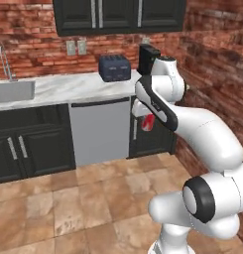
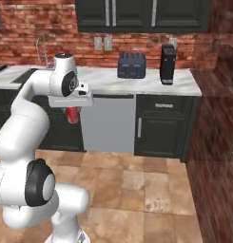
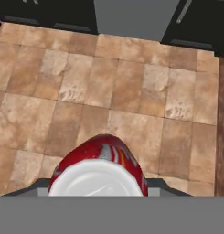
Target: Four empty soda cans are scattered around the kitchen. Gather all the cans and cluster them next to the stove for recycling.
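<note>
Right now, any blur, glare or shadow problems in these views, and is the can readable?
Left base view: soft and low-res, flat even light, no glare; the red can is half hidden behind the arm. Right base view: same softness, can visible under the gripper. Hand view: can looms large, its silver top washed out near white; floor tiles fairly sharp, no hard shadows.

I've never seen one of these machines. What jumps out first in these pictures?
The big white robot arm fills the foreground, and its gripper holds a red soda can in the air above the tiled floor. Behind it, a dark toaster sits on the white marble counter against the red brick wall.
</note>
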